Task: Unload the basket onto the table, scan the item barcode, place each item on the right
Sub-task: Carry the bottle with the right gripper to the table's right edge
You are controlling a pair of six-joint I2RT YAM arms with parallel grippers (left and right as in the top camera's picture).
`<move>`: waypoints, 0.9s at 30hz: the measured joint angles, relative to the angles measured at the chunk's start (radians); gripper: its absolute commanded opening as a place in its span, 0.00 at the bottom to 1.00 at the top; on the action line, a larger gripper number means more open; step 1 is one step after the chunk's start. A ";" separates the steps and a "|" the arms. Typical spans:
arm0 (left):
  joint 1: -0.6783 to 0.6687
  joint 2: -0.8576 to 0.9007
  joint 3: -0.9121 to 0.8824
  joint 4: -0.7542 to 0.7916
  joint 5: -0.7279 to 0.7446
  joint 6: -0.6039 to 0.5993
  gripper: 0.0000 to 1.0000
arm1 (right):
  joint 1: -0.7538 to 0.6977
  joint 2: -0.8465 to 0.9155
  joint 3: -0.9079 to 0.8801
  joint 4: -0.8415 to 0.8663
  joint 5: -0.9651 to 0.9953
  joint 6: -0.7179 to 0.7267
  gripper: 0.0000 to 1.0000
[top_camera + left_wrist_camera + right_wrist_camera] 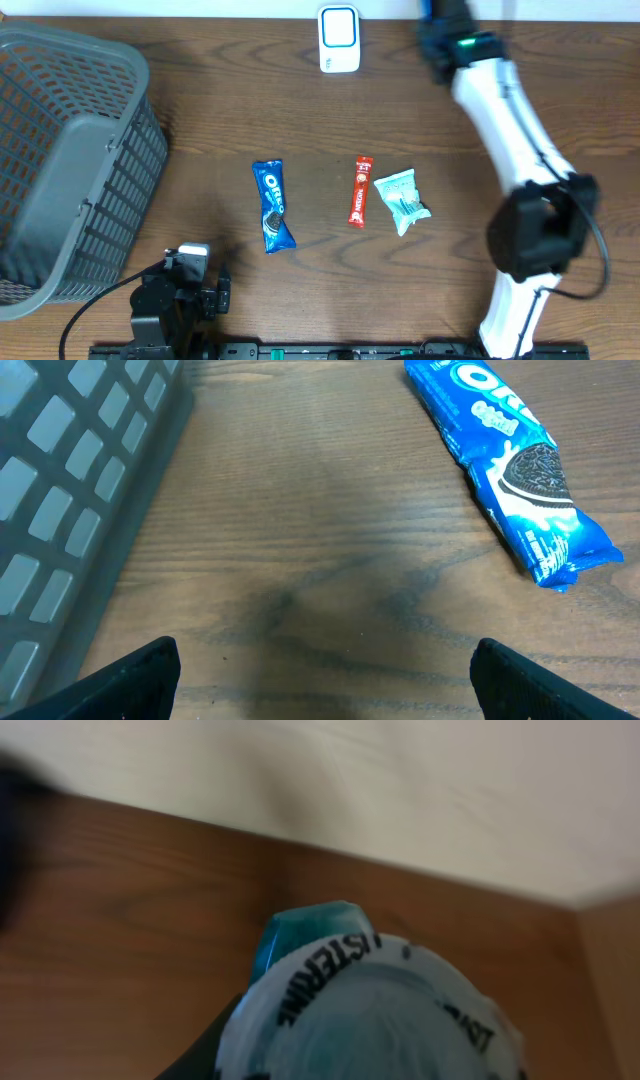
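The right gripper (pixel 433 22) clamps a Listerine bottle (pixel 370 1010), round and white-labelled with a faceted teal part. It is held over the far edge of the wood-grain table (pixel 300 110), right of the white, blue-faced scanner (pixel 339 38). Mid-table lie a glossy blue Oreo pack (pixel 272 205), a red stick sachet (pixel 360 191) and a crinkled teal packet (pixel 402 201). A grey lattice basket (pixel 140 170) stands at the left. The left gripper (pixel 325 680) hangs near it, jaws wide apart.

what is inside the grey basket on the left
In the basket only its own grey floor and slotted walls show, no item. Its left part runs off the picture, so that corner is unseen.
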 measured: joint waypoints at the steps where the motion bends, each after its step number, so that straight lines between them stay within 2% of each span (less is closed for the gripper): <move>1: 0.000 0.000 0.000 0.000 0.000 0.000 0.93 | -0.037 -0.018 0.003 -0.034 0.005 0.024 0.26; 11: 0.000 0.000 0.000 0.000 0.000 0.000 0.93 | -0.362 -0.024 0.009 -0.171 -0.016 0.102 0.27; 19: 0.000 0.000 0.000 0.000 0.000 0.000 0.93 | -0.627 -0.024 -0.004 -0.126 -0.067 0.110 0.27; 27: 0.000 0.000 0.000 0.000 0.000 0.000 0.93 | -0.847 -0.024 -0.121 -0.013 -0.243 0.110 0.26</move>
